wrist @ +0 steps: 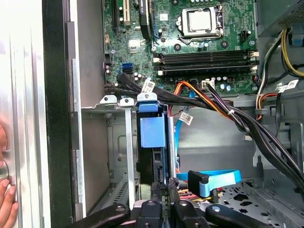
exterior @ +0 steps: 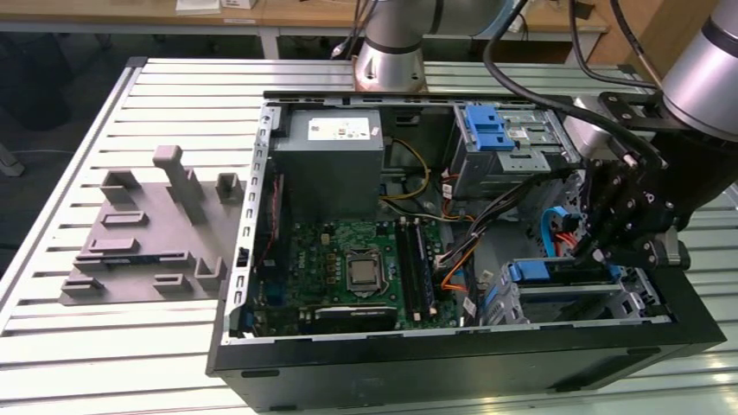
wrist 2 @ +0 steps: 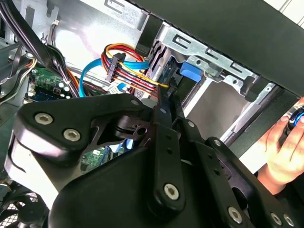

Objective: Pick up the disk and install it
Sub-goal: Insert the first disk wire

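One black gripper (exterior: 602, 251) reaches down inside the open computer case (exterior: 461, 346), its narrow fingers (wrist: 161, 187) seemingly clenched on the disk (wrist: 153, 142), which stands on edge, blue tab upward, in the metal drive bay (wrist: 114, 156) beside the motherboard (wrist: 190, 42).

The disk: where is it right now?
In the exterior view the disk sits upright in the drive bay at the case's lower right corner, directly under the claw, beside the cables.

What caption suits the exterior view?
Robot gripper lowered into an open computer case, at the blue-tabbed disk in its bay.
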`<state>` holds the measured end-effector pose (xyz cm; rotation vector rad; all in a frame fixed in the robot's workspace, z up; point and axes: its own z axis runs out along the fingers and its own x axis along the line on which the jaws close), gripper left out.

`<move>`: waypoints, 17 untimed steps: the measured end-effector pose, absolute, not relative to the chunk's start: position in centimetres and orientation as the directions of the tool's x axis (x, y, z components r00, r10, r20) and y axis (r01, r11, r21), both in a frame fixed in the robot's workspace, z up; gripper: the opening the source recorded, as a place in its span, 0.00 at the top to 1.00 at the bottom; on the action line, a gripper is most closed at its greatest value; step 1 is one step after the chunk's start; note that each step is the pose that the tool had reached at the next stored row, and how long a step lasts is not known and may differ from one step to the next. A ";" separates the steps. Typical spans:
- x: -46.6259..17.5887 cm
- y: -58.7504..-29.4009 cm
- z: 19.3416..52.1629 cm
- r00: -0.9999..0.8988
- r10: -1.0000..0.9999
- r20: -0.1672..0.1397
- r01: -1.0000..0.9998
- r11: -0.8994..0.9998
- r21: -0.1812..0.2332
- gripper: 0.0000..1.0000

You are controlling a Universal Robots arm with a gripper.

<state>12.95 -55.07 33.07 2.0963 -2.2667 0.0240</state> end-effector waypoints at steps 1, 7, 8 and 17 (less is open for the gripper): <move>12.9 -55.1 33.1 -0.077 -0.996 0.050 -0.997 0.079 0.026 0.84; 13.0 -55.1 33.0 -0.077 -0.996 0.050 -0.997 0.079 0.026 0.84; 13.0 -55.1 33.0 -0.077 -0.996 0.050 -0.997 0.079 0.026 0.84; 12.9 -55.1 33.1 -0.077 -0.996 0.047 -0.997 0.078 0.027 0.76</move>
